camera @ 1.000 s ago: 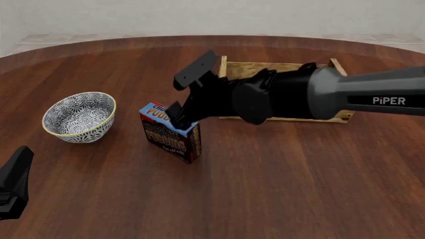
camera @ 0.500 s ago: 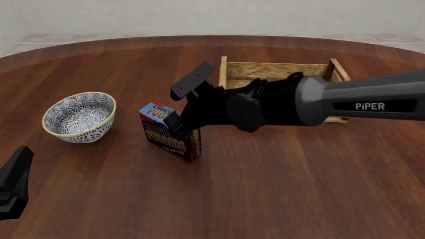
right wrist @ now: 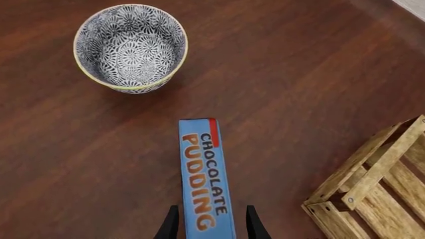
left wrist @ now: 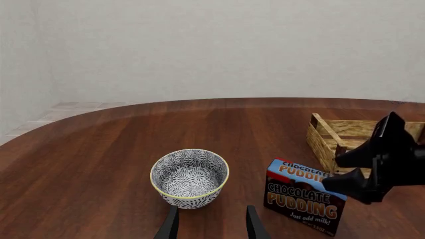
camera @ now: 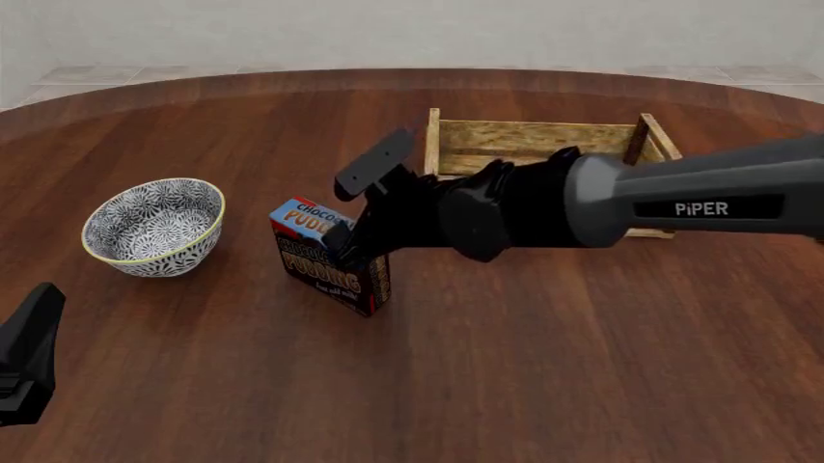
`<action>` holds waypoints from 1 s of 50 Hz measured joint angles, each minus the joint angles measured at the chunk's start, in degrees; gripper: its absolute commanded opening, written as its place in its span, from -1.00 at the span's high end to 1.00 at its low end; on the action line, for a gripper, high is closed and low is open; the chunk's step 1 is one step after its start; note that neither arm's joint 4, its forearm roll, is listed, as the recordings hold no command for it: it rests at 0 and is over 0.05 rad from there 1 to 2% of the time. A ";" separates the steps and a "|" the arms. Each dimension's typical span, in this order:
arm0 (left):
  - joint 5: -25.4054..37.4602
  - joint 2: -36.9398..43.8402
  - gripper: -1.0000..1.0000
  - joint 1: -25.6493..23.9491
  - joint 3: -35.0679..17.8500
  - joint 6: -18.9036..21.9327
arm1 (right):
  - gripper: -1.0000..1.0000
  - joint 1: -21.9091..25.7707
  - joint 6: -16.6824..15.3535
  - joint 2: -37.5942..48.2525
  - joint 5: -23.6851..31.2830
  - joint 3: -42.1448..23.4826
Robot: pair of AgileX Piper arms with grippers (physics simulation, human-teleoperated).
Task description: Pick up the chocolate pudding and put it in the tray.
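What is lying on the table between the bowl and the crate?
The pudding box stands between the bowl and the crate, with the right claw around its top. The front view shows this.

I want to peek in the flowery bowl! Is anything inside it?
Nothing. The bowl shows only its flower pattern all the way down inside. What lies beneath it on the table is covered by the bowl itself.

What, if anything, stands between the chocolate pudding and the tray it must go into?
Nothing visible does. The chocolate pudding stands upright on bare table, with the right gripper straddling its top. The tray lies beyond it, open-topped, and the bowl sits off on the other side.
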 measured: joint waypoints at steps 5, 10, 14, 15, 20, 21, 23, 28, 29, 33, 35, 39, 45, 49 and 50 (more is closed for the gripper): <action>0.00 0.00 -1.00 0.00 0.00 0.00 | -1.00 0.02 0.14 0.43 -0.15 -0.11; 0.00 0.00 -1.00 0.00 0.00 0.00 | -1.00 0.11 0.26 0.89 -0.24 -0.26; 0.00 0.00 -1.00 0.00 0.00 0.00 | -1.00 0.18 0.31 1.21 -0.27 -0.37; 0.00 0.00 -1.00 0.00 0.00 0.00 | -1.00 0.20 0.33 1.29 -0.28 -0.40; 0.00 0.00 -1.00 0.00 0.00 0.00 | -1.00 0.24 0.37 1.67 -0.30 -0.56; 0.00 0.00 -1.00 0.00 0.00 0.00 | -1.00 0.24 0.38 1.73 -0.30 -0.59; 0.00 0.00 -1.00 0.00 0.00 0.00 | -1.00 0.26 0.41 1.85 -0.30 -0.65; 0.00 0.00 -1.00 0.00 0.00 0.00 | -1.00 0.20 0.49 2.20 -0.38 -0.75; 0.00 0.00 -1.00 0.00 0.00 0.00 | -1.00 0.19 0.51 2.25 -0.39 -0.76; 0.00 0.00 -1.00 0.00 0.00 0.00 | -1.00 0.13 0.57 2.40 -0.42 -0.77; 0.00 0.00 -1.00 0.00 0.00 0.00 | -1.00 0.07 0.60 2.46 -0.41 -0.77; 0.00 0.00 -1.00 0.00 0.00 0.00 | -1.00 -0.03 0.70 2.59 -0.38 -0.78; 0.00 0.00 -1.00 0.00 0.00 0.00 | -1.00 -0.08 0.90 2.95 -0.42 -0.80; 0.00 0.00 -1.00 0.00 0.00 0.00 | -1.00 -0.08 0.95 3.22 -0.46 -0.82; 0.00 0.00 -1.00 0.00 0.00 0.00 | -1.00 -0.08 0.97 3.29 -0.46 -0.83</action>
